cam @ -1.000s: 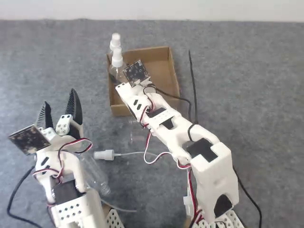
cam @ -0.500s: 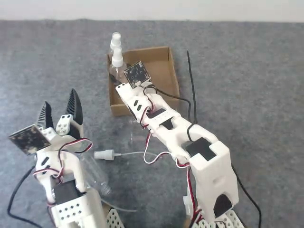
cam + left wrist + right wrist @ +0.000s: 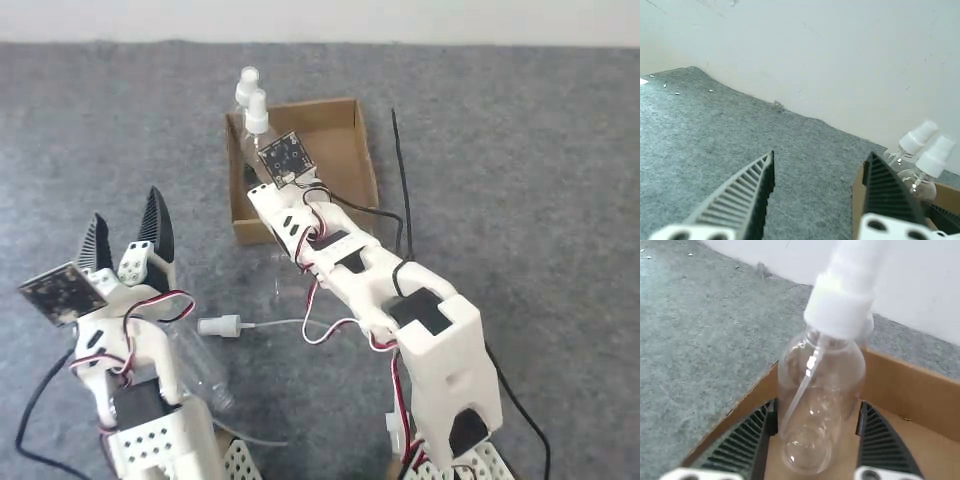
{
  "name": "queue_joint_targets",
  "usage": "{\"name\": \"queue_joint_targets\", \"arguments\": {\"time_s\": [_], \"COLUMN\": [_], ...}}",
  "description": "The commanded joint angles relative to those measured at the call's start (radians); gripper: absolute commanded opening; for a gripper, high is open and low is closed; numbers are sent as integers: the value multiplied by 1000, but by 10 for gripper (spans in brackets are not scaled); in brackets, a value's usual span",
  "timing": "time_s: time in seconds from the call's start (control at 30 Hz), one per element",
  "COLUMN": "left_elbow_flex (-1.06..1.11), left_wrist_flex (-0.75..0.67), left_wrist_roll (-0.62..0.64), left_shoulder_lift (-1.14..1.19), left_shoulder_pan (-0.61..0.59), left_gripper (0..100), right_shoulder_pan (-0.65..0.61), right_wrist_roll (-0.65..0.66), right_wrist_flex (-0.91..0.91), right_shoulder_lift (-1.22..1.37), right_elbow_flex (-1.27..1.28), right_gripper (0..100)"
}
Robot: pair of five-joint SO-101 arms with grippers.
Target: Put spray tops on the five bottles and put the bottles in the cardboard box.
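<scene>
Capped bottle [image 3: 820, 390], between the open fingers of the right gripper [image 3: 815, 440] at the far-left corner of the box [image 3: 365, 150] beside a second bottle [image 3: 245, 82], is best kept upright and set down clear of it; left gripper [image 3: 821, 155] is held wide open, empty.

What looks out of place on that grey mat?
A loose spray top lies on the mat, its thin tube trailing toward the right arm. By the left arm a clear bottle lies on its side.
</scene>
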Motion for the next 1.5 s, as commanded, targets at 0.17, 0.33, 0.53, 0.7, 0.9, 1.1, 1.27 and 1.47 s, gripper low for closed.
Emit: {"name": "queue_joint_targets", "arguments": {"time_s": [0.17,0.33,0.53,0.7,0.9,1.1,1.27,1.47], "left_elbow_flex": [-10,-10,-10,-10,-10,-10,-10,-10], "left_wrist_flex": [-34,-34,-34,-34,-34,-34,-34,-34], "left_wrist_roll": [-8,-9,-9,-9,-9,-9,-9,-9], "left_shoulder_lift": [-11,-11,-11,-11,-11,-11,-11,-11], "left_shoulder_pan": [-2,-2,-3,-3,-3,-3,-3,-3], "left_gripper": [268,268,268,268,268,268,268,268], "right_shoulder_pan": [-8,-38,-39,-41,-41,-39,-39,-42], "right_wrist_roll": [15,15,12,12,12,12,14,11], "right_wrist_flex": [7,7,8,10,10,10,10,10], "right_shoulder_lift": [-31,-31,-31,-31,-30,-31,-51,-148], "right_elbow_flex": [-55,-57,-57,-55,-52,-52,-31,58], "right_gripper": [203,203,203,306,337,338,339,339]}}
